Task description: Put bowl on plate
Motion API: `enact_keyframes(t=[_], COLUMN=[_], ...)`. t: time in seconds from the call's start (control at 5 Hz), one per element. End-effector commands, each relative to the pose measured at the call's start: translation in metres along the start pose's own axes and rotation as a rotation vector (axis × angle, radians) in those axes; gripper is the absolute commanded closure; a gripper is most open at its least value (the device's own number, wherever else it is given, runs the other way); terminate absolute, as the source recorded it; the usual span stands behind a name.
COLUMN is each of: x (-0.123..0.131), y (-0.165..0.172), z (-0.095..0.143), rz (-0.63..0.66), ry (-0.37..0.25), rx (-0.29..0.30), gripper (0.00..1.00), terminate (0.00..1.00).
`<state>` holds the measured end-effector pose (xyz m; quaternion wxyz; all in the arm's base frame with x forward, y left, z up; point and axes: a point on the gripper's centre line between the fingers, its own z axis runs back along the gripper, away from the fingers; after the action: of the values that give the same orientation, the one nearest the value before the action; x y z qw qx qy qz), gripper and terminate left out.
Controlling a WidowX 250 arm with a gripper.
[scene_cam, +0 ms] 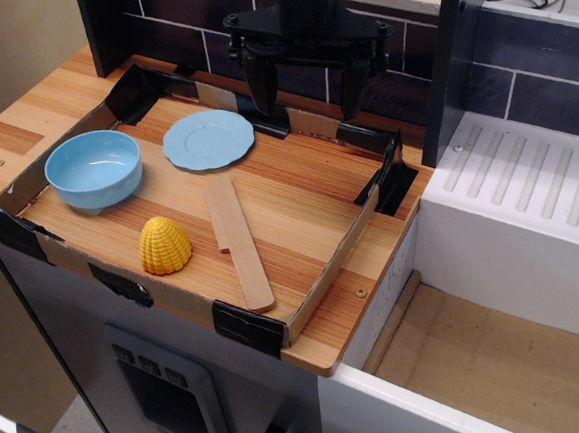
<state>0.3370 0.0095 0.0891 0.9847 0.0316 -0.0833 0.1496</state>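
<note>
Landmark: the shallow cardboard-walled tray (320, 286) on the wooden counter (21, 122).

The light-blue bowl (94, 169) stands upright in the tray's left corner, empty, close to the left wall. It is apart from the plate and not on it.

The yellow ribbed beehive-shaped object (164, 245) sits near the tray's front wall, right of and below the bowl.

The flat light-blue plate (208, 139) lies toward the tray's back wall, just right of the bowl, bare.

The wooden spatula (237, 241) lies flat at mid-tray, running from near the plate toward the front wall.

The black gripper (307, 93) hangs over the tray's back wall, right of the plate. Its 2 fingers (262, 90) are spread wide, holding nothing.

The white sink (530, 218) adjoins the tray's right side.
</note>
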Motion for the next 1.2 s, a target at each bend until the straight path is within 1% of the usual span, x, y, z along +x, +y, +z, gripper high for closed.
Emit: enact_keyframes(t=[0.0, 0.2, 0.4, 0.6, 0.8, 1.0], x=[0.0, -0.003, 0.005, 0.009, 0.008, 0.006], y=[0.0, 0.026, 0.052, 0.075, 0.092, 0.11], z=[0.0, 0.01, 0.01, 0.003, -0.012, -0.026], rz=[0.0, 0.231, 0.329, 0.166, -0.071, -0.158], ry=[0.0, -0.044, -0.034, -0.032, -0.08, -0.076], rx=[0.0, 0.001, -0.016, -0.036, -0.014, -0.004], gripper=[0.0, 0.0, 0.0, 0.0, 0.0, 0.0], terminate=[0.0, 0.0, 0.0, 0.0, 0.0, 0.0])
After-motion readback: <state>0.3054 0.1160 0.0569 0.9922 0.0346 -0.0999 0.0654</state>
